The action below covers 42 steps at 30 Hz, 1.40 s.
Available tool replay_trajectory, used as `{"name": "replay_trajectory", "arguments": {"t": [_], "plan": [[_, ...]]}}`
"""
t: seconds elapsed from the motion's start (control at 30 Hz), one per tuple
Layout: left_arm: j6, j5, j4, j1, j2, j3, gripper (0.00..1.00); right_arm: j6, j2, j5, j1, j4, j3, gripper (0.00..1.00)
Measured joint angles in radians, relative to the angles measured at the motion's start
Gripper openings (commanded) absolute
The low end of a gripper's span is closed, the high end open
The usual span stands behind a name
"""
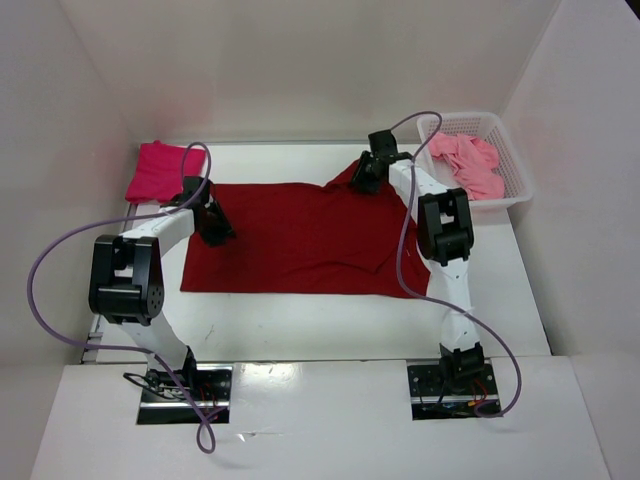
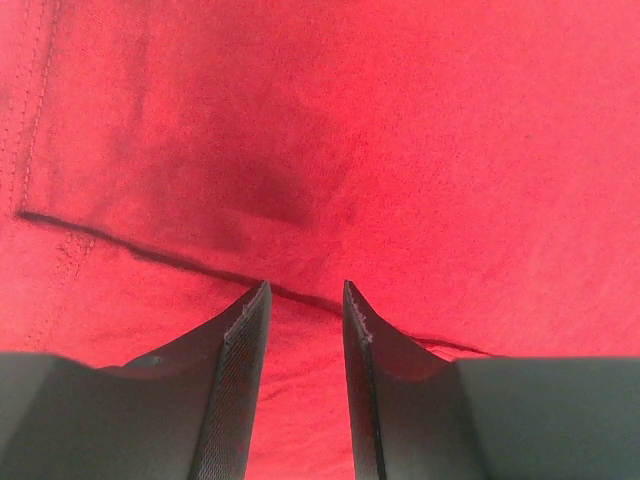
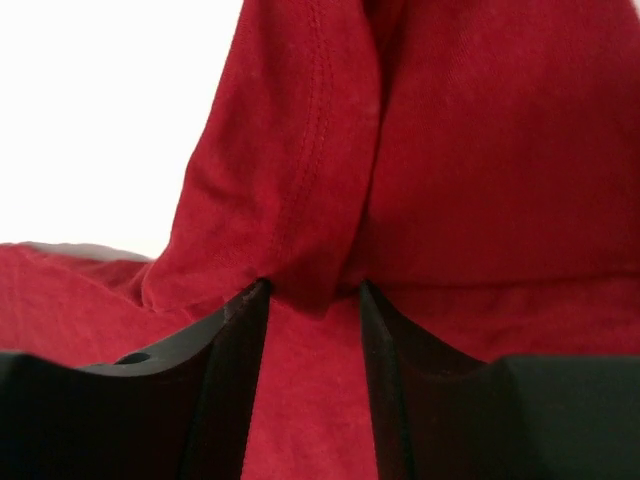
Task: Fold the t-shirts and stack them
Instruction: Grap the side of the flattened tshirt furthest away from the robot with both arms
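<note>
Dark red shirt (image 3: 450, 150) fold between right tool's parted fingers, wrist-view only; left tool (image 2: 306, 290) parted

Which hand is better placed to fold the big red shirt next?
Right, probably: the right hand has a bunched corner of the dark red shirt between its fingers; the left hand has only flat cloth beneath.

Bright, even light is thrown from overhead. A glare patch is seen on the table (image 1: 268, 372) at its near edge, and soft shadows are cast beside the arms (image 1: 130, 275). Behind the dark red shirt (image 3: 450, 150) the right wrist view is blown out white. The fingers (image 3: 140, 400) are rendered soft in both wrist views.
</note>
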<state>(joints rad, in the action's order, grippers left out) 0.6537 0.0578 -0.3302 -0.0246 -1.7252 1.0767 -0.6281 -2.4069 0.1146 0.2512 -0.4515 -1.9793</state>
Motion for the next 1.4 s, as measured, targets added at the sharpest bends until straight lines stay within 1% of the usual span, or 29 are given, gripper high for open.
{"name": "replay_trajectory", "arguments": {"t": [0.03,0.1,0.13,0.2,0.27,0.4,0.57,0.63,0.67,0.7,0.73,0.77,0.83,0.87,0.93,0.97,1.0,1.03,1.07,1.1,1.13,1.17,1.27,1.33,1.4], "plan": [[0.000,0.000,0.000,0.000,0.001,0.000,0.43,-0.003,-0.007,0.004,0.000,0.002,-0.007,0.41],[0.000,0.001,0.001,0.000,0.001,0.000,0.43,-0.006,-0.010,0.007,0.000,0.002,-0.014,0.37],[0.000,0.001,0.000,0.000,0.001,0.000,0.43,-0.008,-0.016,0.009,0.000,0.001,-0.025,0.30],[0.000,0.002,0.000,0.000,0.001,0.000,0.43,-0.007,-0.037,0.016,0.000,0.002,-0.059,0.22],[0.001,0.006,0.000,0.000,0.001,0.000,0.43,-0.010,-0.060,0.022,0.000,0.000,-0.096,0.17],[0.001,0.011,0.000,0.000,0.001,0.000,0.43,-0.011,-0.090,0.030,0.001,-0.014,-0.151,0.16],[0.002,0.014,-0.001,0.000,0.001,-0.006,0.43,-0.013,-0.162,0.053,0.003,-0.045,-0.306,0.16],[0.002,0.015,0.000,0.000,0.003,-0.012,0.43,-0.022,-0.212,0.075,0.004,-0.068,-0.417,0.21],[0.003,0.015,0.000,0.000,0.004,-0.016,0.43,-0.027,-0.238,0.087,0.005,-0.077,-0.469,0.27],[0.004,0.015,-0.002,0.000,0.005,-0.021,0.43,-0.035,-0.274,0.101,0.006,-0.098,-0.551,0.33],[0.004,0.014,-0.003,0.000,0.006,-0.025,0.43,-0.039,-0.305,0.111,0.009,-0.113,-0.621,0.47],[0.004,0.014,-0.004,0.000,0.008,-0.028,0.43,-0.043,-0.339,0.114,0.012,-0.145,-0.707,0.53],[0.005,0.014,-0.008,0.000,0.011,-0.030,0.43,-0.038,-0.406,0.109,0.021,-0.203,-0.879,0.58],[0.005,0.014,-0.010,0.000,0.014,-0.031,0.43,-0.033,-0.428,0.106,0.026,-0.238,-0.958,0.58],[0.005,0.014,-0.009,0.000,0.020,-0.030,0.43,-0.023,-0.440,0.103,0.035,-0.298,-1.042,0.58],[0.005,0.014,-0.010,0.000,0.024,-0.030,0.43,-0.013,-0.436,0.099,0.040,-0.327,-1.067,0.54],[0.005,0.014,-0.010,0.000,0.027,-0.028,0.43,-0.002,-0.432,0.089,0.045,-0.355,-1.088,0.49],[0.005,0.015,-0.013,0.000,0.030,-0.024,0.43,0.010,-0.428,0.076,0.049,-0.387,-1.105,0.39],[0.005,0.018,-0.012,0.000,0.032,-0.019,0.43,0.023,-0.420,0.065,0.053,-0.415,-1.106,0.18],[0.004,0.020,-0.012,0.000,0.033,-0.015,0.43,0.037,-0.412,0.053,0.056,-0.452,-1.106,0.09],[0.004,0.026,-0.012,0.000,0.035,-0.011,0.43,0.043,-0.402,0.040,0.058,-0.491,-1.106,0.02],[0.003,0.030,-0.011,0.000,0.037,-0.008,0.43,0.051,-0.391,0.026,0.059,-0.532,-1.103,0.00],[-0.001,0.039,-0.016,-0.006,0.048,-0.007,0.36,0.067,-0.325,-0.006,0.068,-0.618,-1.046,0.00],[-0.011,0.045,-0.028,-0.019,0.063,-0.007,0.34,0.077,-0.238,-0.028,0.072,-0.654,-0.953,0.00],[-0.027,0.055,-0.042,-0.037,0.087,-0.007,0.33,0.091,-0.100,-0.045,0.077,-0.656,-0.794,0.00]]}}
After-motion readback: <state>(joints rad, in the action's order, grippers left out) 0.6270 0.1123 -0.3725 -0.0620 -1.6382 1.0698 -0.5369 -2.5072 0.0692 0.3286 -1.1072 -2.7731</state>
